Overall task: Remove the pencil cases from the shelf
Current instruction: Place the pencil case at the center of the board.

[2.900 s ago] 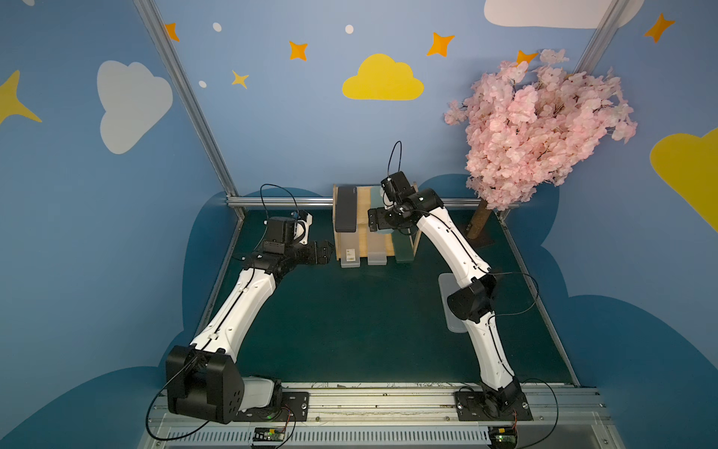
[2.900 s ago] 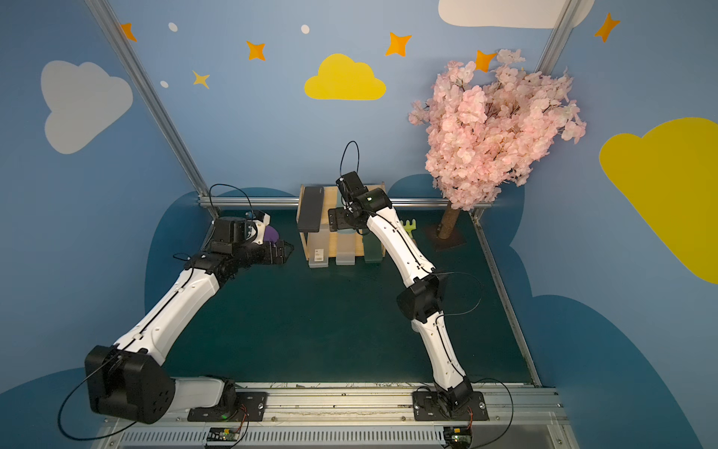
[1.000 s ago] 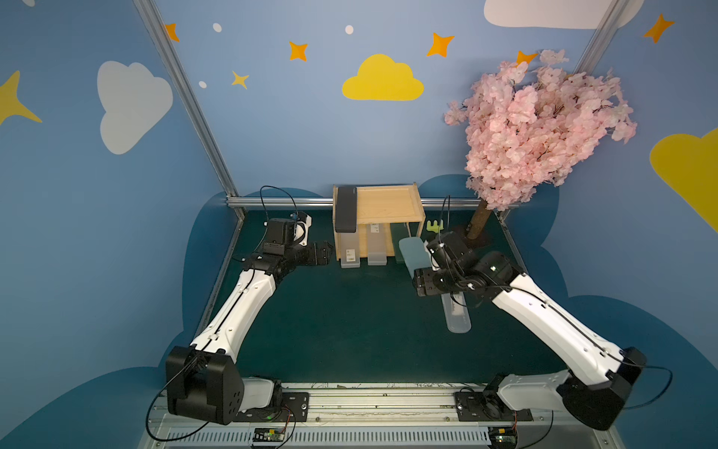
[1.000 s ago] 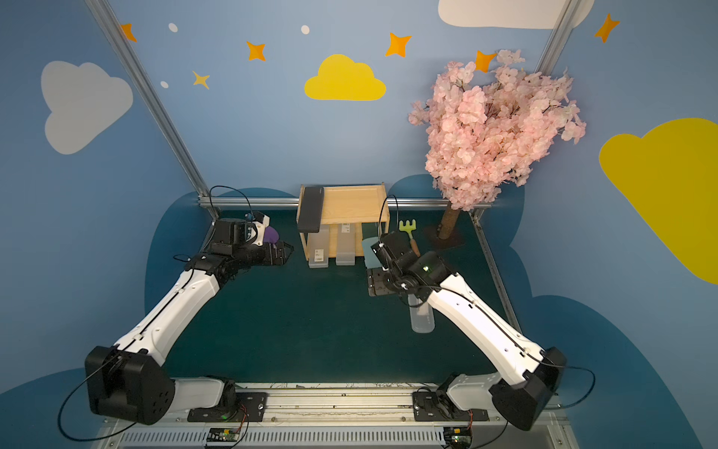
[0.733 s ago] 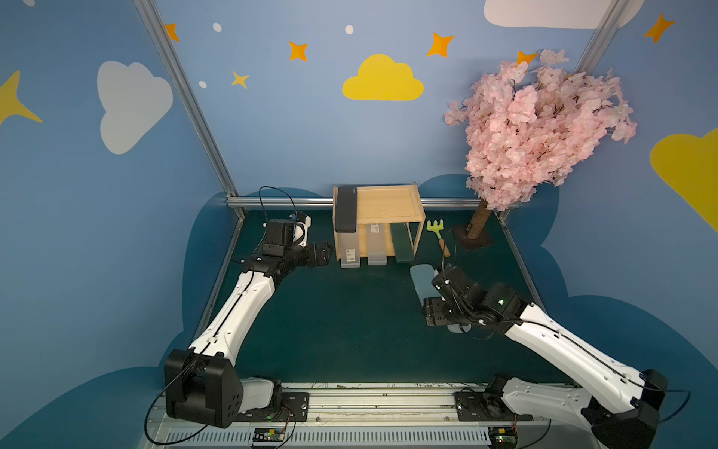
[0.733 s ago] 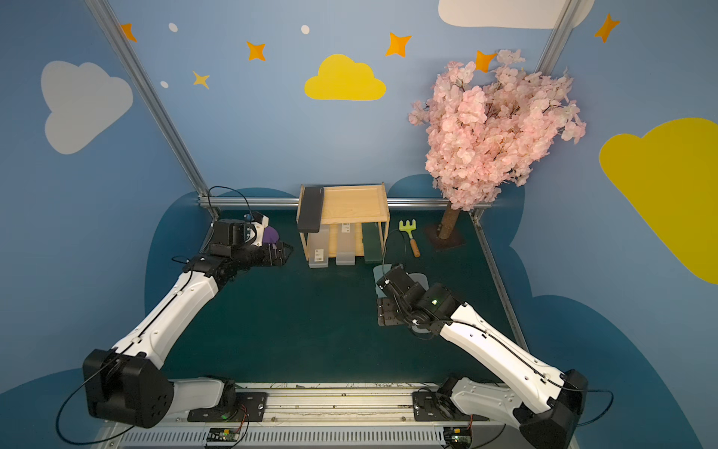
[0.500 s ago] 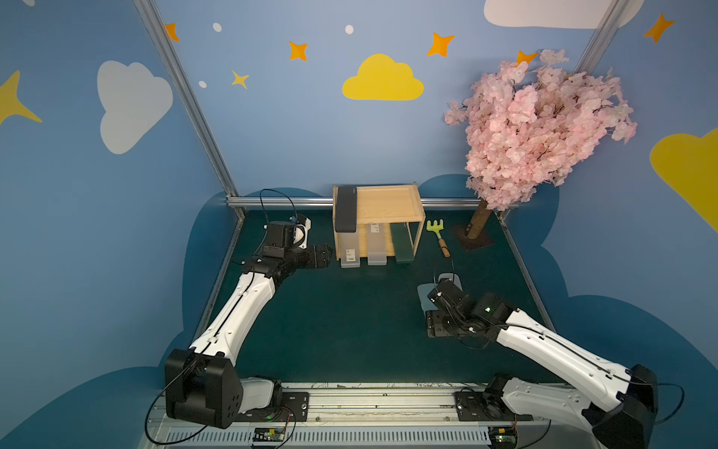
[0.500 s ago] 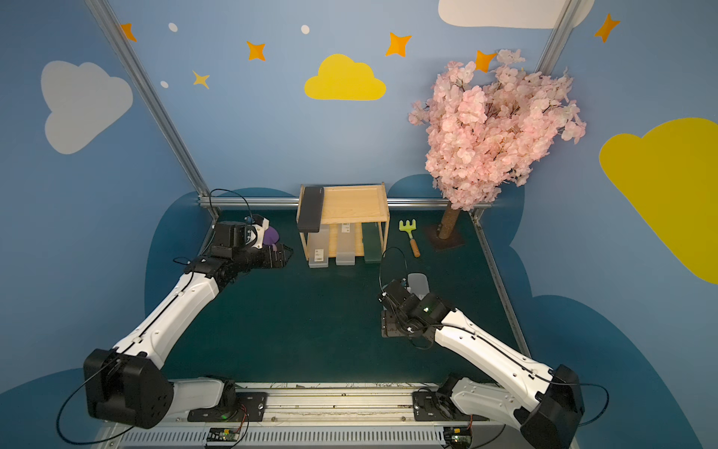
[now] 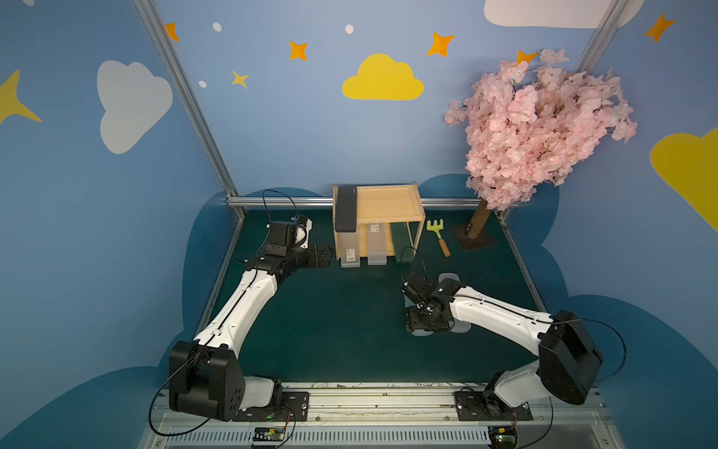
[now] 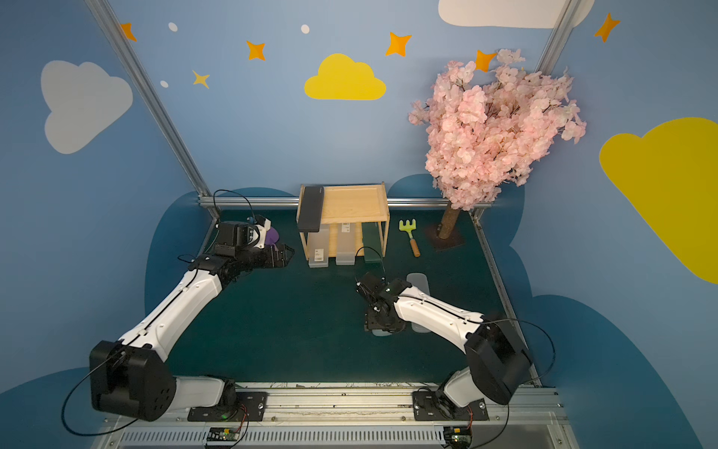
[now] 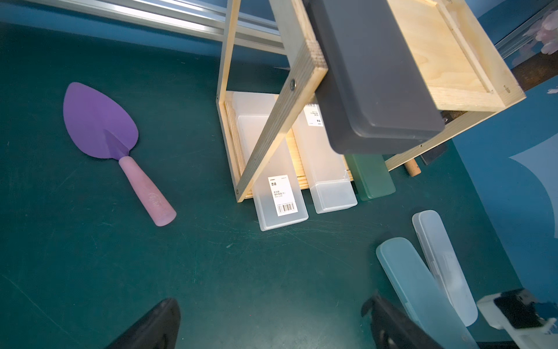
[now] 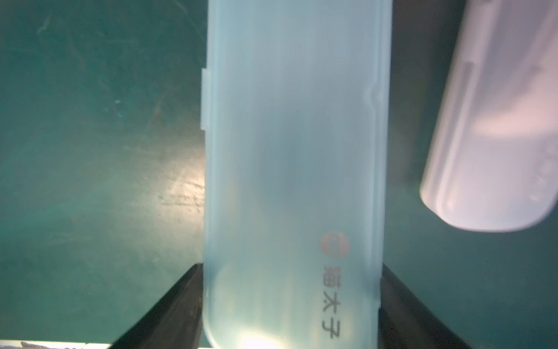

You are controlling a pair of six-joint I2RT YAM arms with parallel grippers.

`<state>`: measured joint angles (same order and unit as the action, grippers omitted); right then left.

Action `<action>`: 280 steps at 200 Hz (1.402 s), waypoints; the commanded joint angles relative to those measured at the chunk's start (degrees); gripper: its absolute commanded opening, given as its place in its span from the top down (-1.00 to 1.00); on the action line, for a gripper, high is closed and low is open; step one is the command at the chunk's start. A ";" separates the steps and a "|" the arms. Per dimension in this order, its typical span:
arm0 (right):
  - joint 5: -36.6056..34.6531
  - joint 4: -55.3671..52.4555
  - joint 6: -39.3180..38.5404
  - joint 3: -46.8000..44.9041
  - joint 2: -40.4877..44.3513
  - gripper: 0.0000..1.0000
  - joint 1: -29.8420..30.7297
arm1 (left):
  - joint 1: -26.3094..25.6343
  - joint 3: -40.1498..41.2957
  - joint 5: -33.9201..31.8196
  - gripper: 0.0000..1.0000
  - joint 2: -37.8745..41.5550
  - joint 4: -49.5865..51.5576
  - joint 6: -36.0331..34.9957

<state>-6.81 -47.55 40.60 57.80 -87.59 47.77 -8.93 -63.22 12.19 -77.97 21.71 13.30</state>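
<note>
The teal-blue case (image 12: 293,151) has left the shelf (image 9: 388,210). Seconds ago the right arm was reaching over the top tray. It has since swung the case out and down to roughly 5 o'clock of the shelf, low over the green worktop (image 9: 330,330). The right hand (image 12: 290,272) is still clamped across the case's width, one finger pressed to each long edge. I can't tell whether the underside has touched the mat yet.

Just beside it, at its 3 o'clock, the clear round-ended case (image 12: 498,136) already lies flat. The two are near each other but apart.

By my count that makes two cases out and four to go. The black case (image 9: 345,214) is now alone on the top tray, along its 9 o'clock edge with its near end overhanging. On the lower tier the two frosted cases (image 9: 348,248) (image 9: 377,245) and the dark green case (image 9: 402,245) sit side by side, their ends poking out towards 6 o'clock.

The left hand (image 9: 326,256) hasn't budged. It waits at 9 o'clock of the shelf with its fingers spread wide and nothing in them. The purple trowel (image 11: 99,121) lies beyond it, and the green rake (image 9: 437,229) rests at 3 o'clock of the shelf.

I'd say letting go of the teal case is all that remains of this carry.
</note>
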 commanded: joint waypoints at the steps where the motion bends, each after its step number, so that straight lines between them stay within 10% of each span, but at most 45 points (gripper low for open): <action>1: 3.59 1.83 -2.44 1.57 -2.50 -0.39 -0.21 | -0.04 -0.28 0.72 -1.00 -0.53 -0.79 -0.29; 81: 9.00 7.59 -2.29 -2.10 -5.75 -0.43 -2.60 | -0.04 -0.33 0.73 -1.00 -1.48 -0.85 -0.30; 128: 7.83 6.43 -2.84 -1.49 -5.52 -0.96 -2.70 | -0.04 -0.56 0.67 -1.00 -1.87 -0.94 -0.23; 280: 4.25 0.70 -9.84 14.92 -18.34 -0.96 -8.23 | 0.05 -0.78 0.52 -1.00 -1.22 -0.28 -0.91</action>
<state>-2.15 -44.53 31.66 71.07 -103.79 39.68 -8.91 -63.22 12.19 -79.31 21.32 13.23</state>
